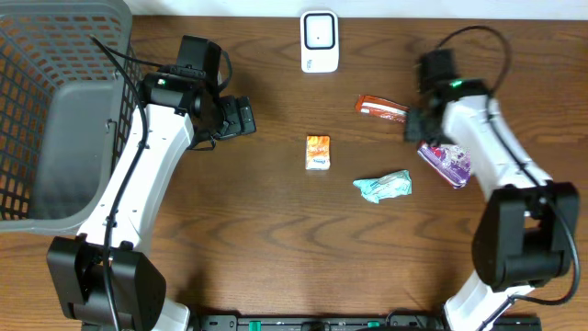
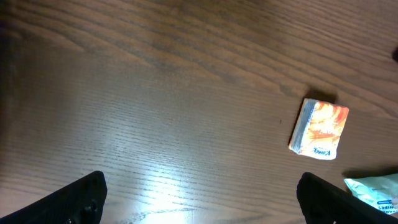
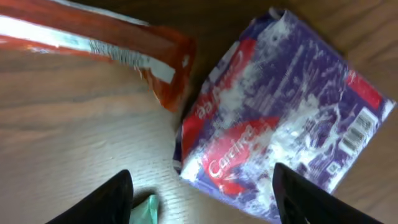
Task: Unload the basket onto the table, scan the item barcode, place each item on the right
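Purple packet (image 3: 280, 124): crinkled plastic with white and red print, lying flat on the wood table (image 1: 276, 230) at the right side, one corner just beside the red packet (image 3: 93, 43).
Barcode (image 3: 356, 134): visible on the packet's upper face, near its far corner.
Right gripper (image 3: 202, 190): fingers spread, hanging over the packet's near edge, pinching nothing.
Left gripper (image 2: 199, 193): spread wide and empty, over bare wood on the left.
Scanner (image 1: 320, 41): white unit at the table's far edge, centre, well apart from the packet.
Step in hand, as judged: taking hold of the purple packet. Grip an edge away from the barcode, so the fingers do not cover it and the film stays smooth there.
Crowding: the red packet lies close at one side, and the teal packet (image 1: 383, 187) is near.
Open room: bare wood between the red packet and scanner. The orange box (image 1: 318, 152) sits mid-table, off that line.
Edge: the basket (image 1: 28, 55) stands far left.
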Robot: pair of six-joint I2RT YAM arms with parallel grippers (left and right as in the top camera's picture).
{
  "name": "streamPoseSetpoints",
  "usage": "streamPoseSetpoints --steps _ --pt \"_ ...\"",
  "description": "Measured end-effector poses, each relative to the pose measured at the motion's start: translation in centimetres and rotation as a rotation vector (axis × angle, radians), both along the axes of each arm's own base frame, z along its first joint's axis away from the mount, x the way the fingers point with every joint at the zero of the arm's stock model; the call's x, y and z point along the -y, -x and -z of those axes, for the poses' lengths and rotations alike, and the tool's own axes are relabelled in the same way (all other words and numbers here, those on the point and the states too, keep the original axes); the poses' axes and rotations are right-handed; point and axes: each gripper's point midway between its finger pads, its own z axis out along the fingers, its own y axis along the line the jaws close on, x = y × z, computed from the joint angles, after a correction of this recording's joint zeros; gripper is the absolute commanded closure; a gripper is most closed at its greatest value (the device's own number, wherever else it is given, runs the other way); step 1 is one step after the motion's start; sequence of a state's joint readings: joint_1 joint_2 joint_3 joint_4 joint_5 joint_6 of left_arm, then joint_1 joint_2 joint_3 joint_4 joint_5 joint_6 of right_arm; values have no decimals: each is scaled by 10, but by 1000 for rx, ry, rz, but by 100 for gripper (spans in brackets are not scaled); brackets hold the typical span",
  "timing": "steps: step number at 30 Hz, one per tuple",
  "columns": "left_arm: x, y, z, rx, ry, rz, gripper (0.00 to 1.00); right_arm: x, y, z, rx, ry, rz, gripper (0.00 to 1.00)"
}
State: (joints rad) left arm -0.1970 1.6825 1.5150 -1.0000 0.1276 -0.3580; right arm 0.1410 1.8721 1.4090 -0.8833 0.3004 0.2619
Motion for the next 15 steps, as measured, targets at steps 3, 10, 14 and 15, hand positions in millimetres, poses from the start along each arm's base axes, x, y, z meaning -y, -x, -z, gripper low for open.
streamPoseSetpoints --steps 3,10,14,15 --pt "0 0 0 0 0 0 2 -3 4 15 34 103 4 27" --pt "0 0 0 0 0 0 2 20 26 48 78 261 73 37" --pt "0 0 0 0 0 0 2 29 32 57 99 298 96 99" --pt "0 0 0 0 0 0 2 29 32 57 98 302 96 99"
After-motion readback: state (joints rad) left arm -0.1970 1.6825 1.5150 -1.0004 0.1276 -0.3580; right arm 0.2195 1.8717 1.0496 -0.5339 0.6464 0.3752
